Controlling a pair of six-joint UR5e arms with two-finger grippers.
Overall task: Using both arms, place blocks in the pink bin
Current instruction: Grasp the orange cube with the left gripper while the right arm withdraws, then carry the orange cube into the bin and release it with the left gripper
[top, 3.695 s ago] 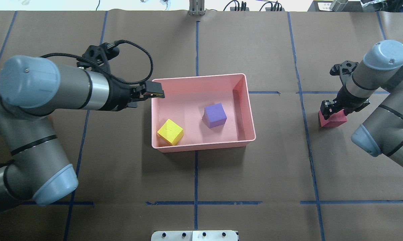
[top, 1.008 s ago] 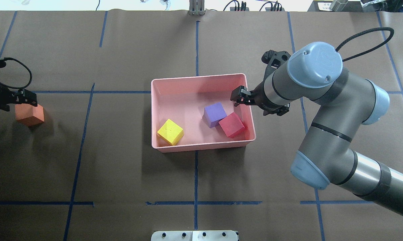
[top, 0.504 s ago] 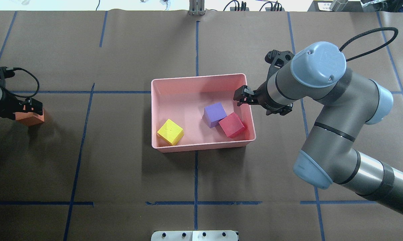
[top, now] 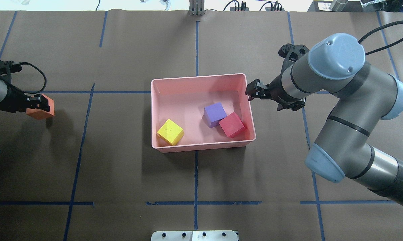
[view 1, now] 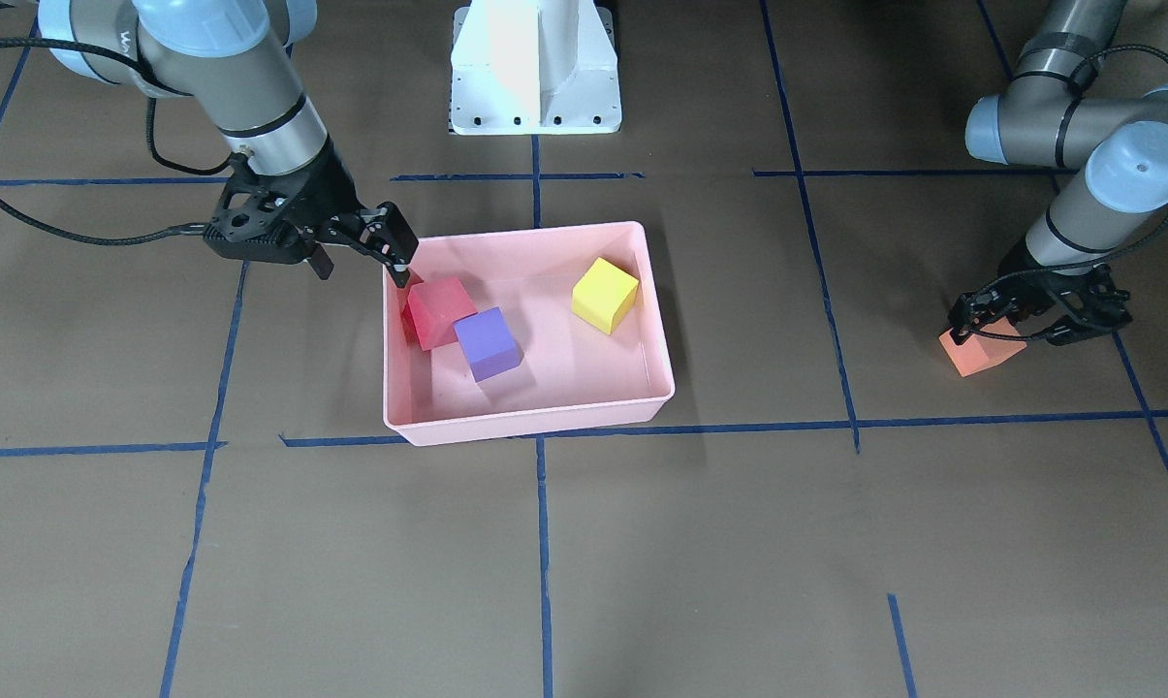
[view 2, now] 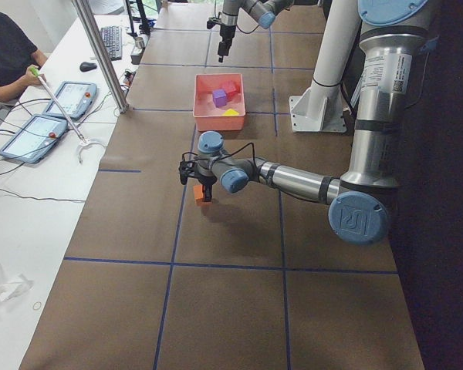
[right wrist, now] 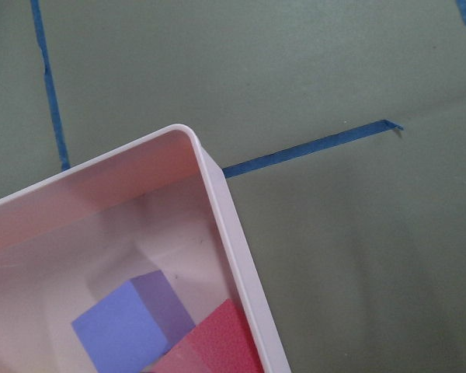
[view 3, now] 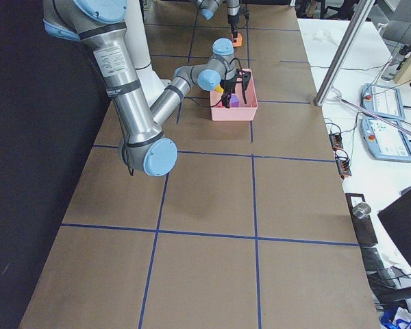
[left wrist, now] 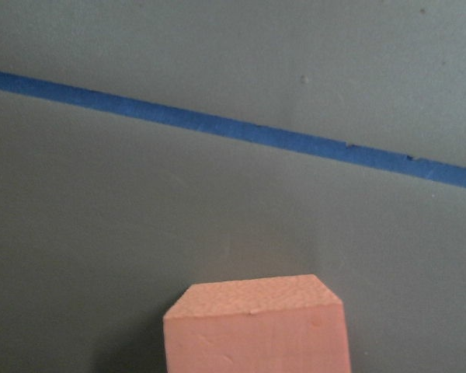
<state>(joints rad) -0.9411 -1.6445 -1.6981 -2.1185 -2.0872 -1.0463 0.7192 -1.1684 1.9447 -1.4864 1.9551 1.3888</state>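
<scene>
Left gripper (top: 40,104): clamped on the orange block (top: 42,114), far out on the robot's left side of the table (top: 121,174), well apart from the pink bin (top: 198,76). Left wrist view showed only the block's top face and one side face over brown paper and 1 blue tape line (left wrist: 241,132). Could not tell whether the block touched the paper.

Right gripper (top: 253,93): fingers parted, holding nothing, hanging over the bin's right rim near its far corner.

Bin contents: 3 blocks. Red block (top: 232,124) lay against the purple block (top: 214,114), both toward the right wall. Yellow-green block (top: 170,132) sat alone in the near-left corner, apart from the other 2.
</scene>
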